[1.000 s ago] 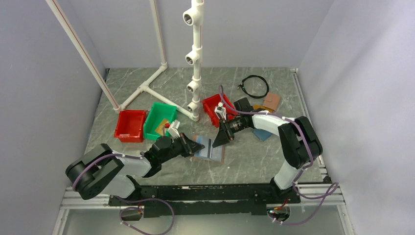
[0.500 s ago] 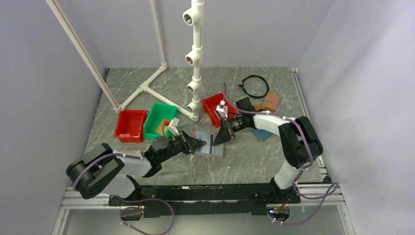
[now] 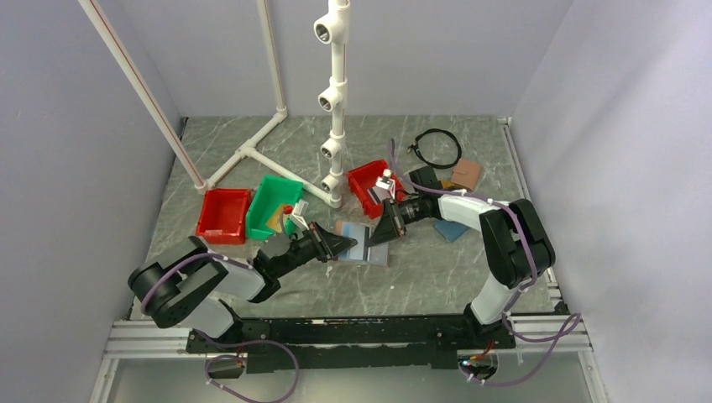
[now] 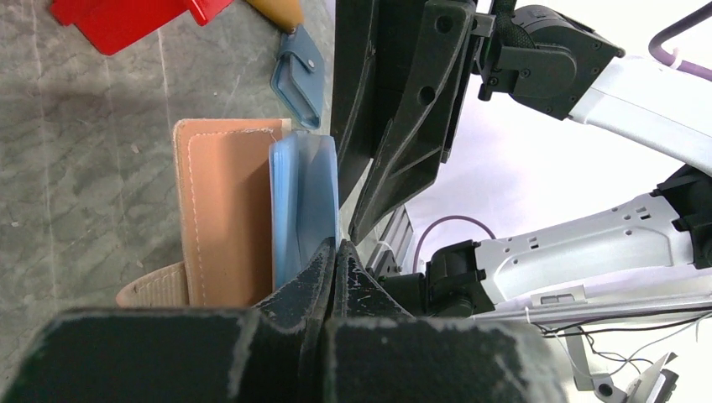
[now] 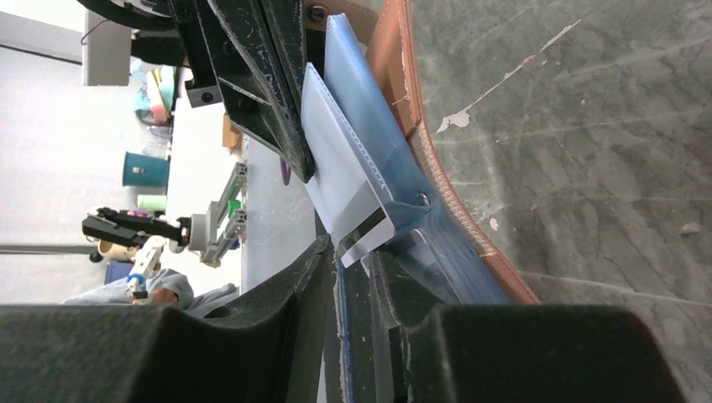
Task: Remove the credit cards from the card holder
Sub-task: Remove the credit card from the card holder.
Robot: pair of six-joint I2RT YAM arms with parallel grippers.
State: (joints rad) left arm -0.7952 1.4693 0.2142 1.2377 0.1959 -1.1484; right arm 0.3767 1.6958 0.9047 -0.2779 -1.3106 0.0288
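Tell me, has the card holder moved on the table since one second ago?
Yes. The card holder has shifted slightly farther back, closer to the foot of the white pipe post.

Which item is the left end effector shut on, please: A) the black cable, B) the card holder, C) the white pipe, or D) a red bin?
B: in the left wrist view the left end effector is closed on the blue inner edge of the open card holder.
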